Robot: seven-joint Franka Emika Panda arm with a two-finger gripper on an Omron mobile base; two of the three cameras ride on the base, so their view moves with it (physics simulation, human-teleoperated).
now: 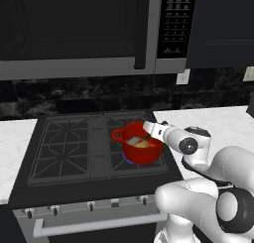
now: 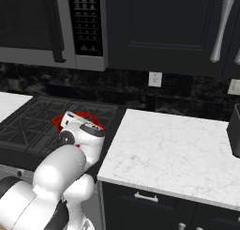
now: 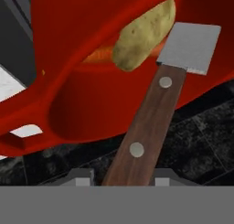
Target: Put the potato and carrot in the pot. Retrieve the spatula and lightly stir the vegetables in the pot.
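- The pot (image 1: 140, 147) sits on the stove (image 1: 64, 152), on its front right burner.
- Inside lie the carrot (image 3: 103, 54) and, in front of it, the potato (image 3: 144, 34).
- The spatula (image 3: 153, 113) reaches over the rim, blade beside the potato.
- The gripper (image 3: 119, 179) is clamped on its handle.

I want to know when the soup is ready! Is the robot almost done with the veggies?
Nearly! The potato and the carrot already lie inside the red pot on the stove. The claw is holding the spatula by its brown handle, with the grey blade reaching into the pot beside the potato. What is left is the gentle stirring; one picture cannot show how much of it has happened.
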